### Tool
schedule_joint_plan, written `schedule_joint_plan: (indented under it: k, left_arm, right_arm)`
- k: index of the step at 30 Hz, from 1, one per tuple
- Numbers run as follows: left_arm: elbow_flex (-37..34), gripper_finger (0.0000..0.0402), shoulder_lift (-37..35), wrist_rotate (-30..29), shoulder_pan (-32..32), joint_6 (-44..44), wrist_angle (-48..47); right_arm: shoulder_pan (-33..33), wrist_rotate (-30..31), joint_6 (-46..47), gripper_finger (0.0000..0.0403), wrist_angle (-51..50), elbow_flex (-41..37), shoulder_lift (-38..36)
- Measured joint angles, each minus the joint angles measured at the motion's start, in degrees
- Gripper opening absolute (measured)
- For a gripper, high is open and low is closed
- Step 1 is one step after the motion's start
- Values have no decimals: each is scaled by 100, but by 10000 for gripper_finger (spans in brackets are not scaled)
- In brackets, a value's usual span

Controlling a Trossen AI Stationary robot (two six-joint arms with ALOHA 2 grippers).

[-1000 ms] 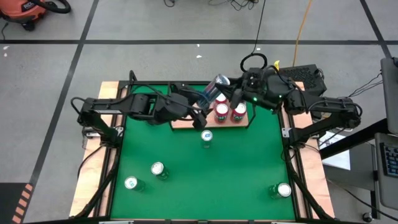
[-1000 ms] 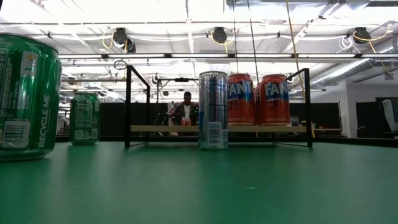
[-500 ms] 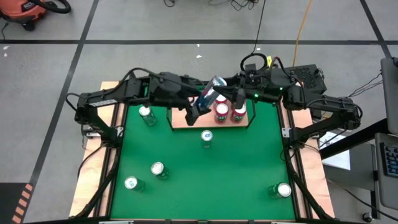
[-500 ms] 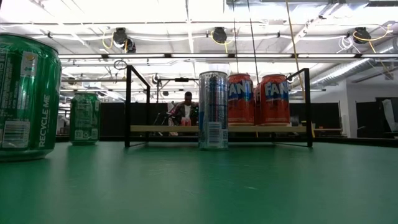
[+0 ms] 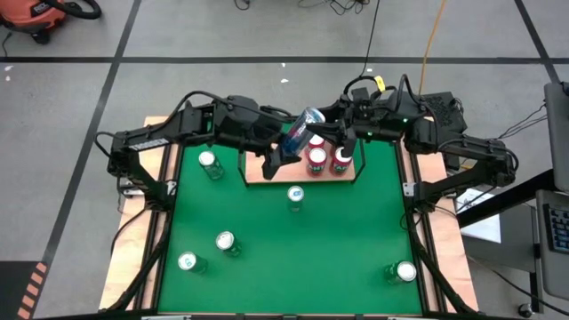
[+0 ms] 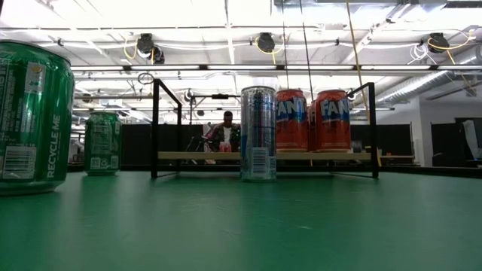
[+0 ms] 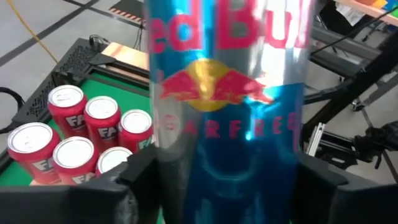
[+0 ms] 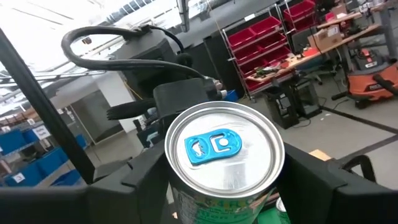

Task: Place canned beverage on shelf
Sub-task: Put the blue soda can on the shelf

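A silver-and-blue canned beverage point(image 5: 302, 130) hangs tilted above the shelf point(image 5: 263, 175), a light-wood board with a black rail. It fills the left wrist view point(image 7: 227, 93), and its top with a blue tab faces the right wrist camera point(image 8: 219, 155). My right gripper point(image 5: 332, 133) comes from the right and is shut on it. My left gripper point(image 5: 281, 153) comes from the left and is closed at its lower part. Red cans point(image 5: 328, 161) stand on the shelf's right half. Neither gripper shows in the low view. My left gripper has the can's body below the label point(image 7: 163, 180) between its two fingers point(image 7: 134, 186), which lie across the can. They come slanting from the table's left. No gap shows beside the can. My right gripper pinches the can's wall just under the top rim point(image 8: 177, 196) between its fingers point(image 8: 146, 177). The can's top faces back toward that wrist. The can is tilted and lifted clear of the shelf.
A second silver-and-blue can point(image 5: 295, 196) stands on the green table in front of the shelf. Green cans stand at the left point(image 5: 209, 164), near left point(image 5: 225, 242) point(image 5: 187, 262) and near right point(image 5: 404, 271). A person point(image 6: 226, 132) sits far behind the table.
My left arm has swung toward the table's far edge, uncovering a green can at the left. Its gripper has turned and closed on the can's lower part. My right gripper has turned a little. The can stays tilted above the shelf.
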Motion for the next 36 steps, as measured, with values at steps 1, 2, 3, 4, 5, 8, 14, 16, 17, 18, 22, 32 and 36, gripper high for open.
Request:
schedule_joint_plan:
  k: [1,2,3,4,5,8,14,16,17,18,22,32,36]
  left_arm:
    - [0,250,0,-1,2,5,0]
    - [0,239,0,-22,1,7,-7]
    - [-2,229,0,-71,-7,11,-13]
    - [-2,220,0,-111,-5,32,-14]
    - [-2,214,0,-134,-5,37,-11]
    - [-2,212,2,-190,-5,39,-4]
    - [-4,221,6,-785,-13,-40,0]
    - [-11,221,7,-1259,-40,-98,-49]
    - [-11,221,7,-1505,-47,-150,-32]
    - [-11,222,7,-1717,-58,-167,-9]
    - [-11,222,7,-2526,-163,-164,90]
    - [-11,223,177,-3170,-238,-160,114]
    - [-11,223,195,-3267,-305,-157,25]
  right_arm:
    - [0,8,-25,235,2,0,0]
    - [0,-1,-48,235,2,0,0]
    - [1,-4,-90,235,0,0,0]
    - [2,10,-131,235,0,0,0]
    - [2,18,-145,235,-4,0,0]
    - [2,33,-156,237,-9,0,0]
    - [21,691,98,269,-39,0,0]
    - [57,972,290,288,-41,1,-3]
    - [81,1156,359,297,-39,4,-7]
    - [104,1330,408,305,-37,7,-11]
    - [176,1746,208,326,-45,7,44]
    - [118,1709,12,329,373,7,612]
    - [55,1574,-31,322,576,7,617]
